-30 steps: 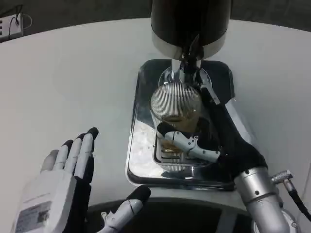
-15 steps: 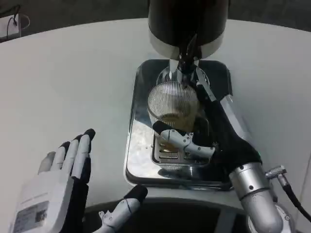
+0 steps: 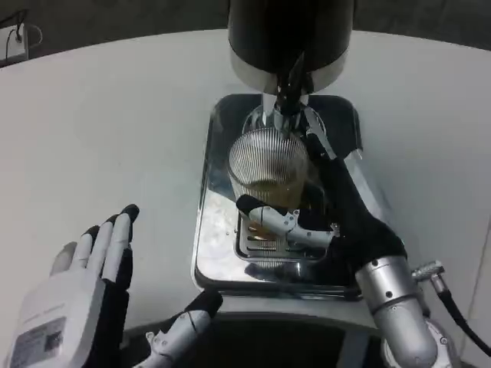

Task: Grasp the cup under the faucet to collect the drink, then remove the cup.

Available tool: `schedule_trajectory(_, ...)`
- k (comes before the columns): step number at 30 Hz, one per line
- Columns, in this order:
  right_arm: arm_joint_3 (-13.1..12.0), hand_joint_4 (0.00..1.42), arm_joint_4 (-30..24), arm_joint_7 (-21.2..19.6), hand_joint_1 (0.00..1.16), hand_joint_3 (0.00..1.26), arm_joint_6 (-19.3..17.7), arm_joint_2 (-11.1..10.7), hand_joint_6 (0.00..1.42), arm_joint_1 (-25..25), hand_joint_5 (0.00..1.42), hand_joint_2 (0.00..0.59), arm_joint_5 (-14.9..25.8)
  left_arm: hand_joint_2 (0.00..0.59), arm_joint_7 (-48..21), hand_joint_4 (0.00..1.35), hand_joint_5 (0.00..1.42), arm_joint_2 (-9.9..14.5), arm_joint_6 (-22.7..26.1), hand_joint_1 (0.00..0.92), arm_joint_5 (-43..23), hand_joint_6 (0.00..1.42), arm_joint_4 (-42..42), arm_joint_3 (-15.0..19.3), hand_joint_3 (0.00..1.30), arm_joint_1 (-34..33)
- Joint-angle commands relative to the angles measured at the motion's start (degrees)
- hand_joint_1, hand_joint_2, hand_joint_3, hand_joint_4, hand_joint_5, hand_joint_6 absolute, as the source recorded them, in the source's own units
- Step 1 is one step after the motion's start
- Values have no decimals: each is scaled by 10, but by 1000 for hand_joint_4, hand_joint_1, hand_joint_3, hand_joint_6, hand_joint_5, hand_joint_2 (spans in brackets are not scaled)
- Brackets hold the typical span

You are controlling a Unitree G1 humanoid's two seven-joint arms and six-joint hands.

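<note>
1. The white table (image 3: 115, 115) spreads wide under me and runs up to the dark background at the top.
2. The dispenser (image 3: 290, 38), black-bodied with a shiny steel band at its base, stands at the far side of the table, directly ahead of me.
3. The steel tray (image 3: 211, 245) lies on the table below the dispenser, mirror-bright, with a slotted drain grate near its middle.
4. My left hand (image 3: 77, 299) hovers low on my left, off the tray, above the table edge. Its fingers are straight and spread, the thumb sticks out toward the tray, and it holds nothing.
5. My right hand (image 3: 337, 222) reaches in over the right part of the tray. Its fingers are still open around the cup: the thumb crosses the near side low down, and the other fingers reach nearly straight past the right side.
6. The cup (image 3: 268, 165), clear ribbed glass, stands upright over the grate, right under the faucet, with amber drink in its lower part.
7. The faucet (image 3: 288, 96) juts down from the dispenser's base, its tip just above the cup's rim.
</note>
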Motion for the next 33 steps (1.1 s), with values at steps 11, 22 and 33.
schedule_trajectory(11,4,394,16,-18,882,260,-22,20,757,-6,475,183,8,161,-20,0,0,0,15,0,2,0,-15,10,0,0)
schedule_trajectory(22,-4,764,8,-43,1092,563,-32,27,1356,2,946,194,6,161,-26,0,0,-2,21,0,3,0,-16,9,0,-4)
schedule_trajectory(33,-7,920,-16,-50,1162,684,-35,27,1424,13,1099,113,0,161,-25,0,0,-3,22,0,1,0,-15,5,0,-6)
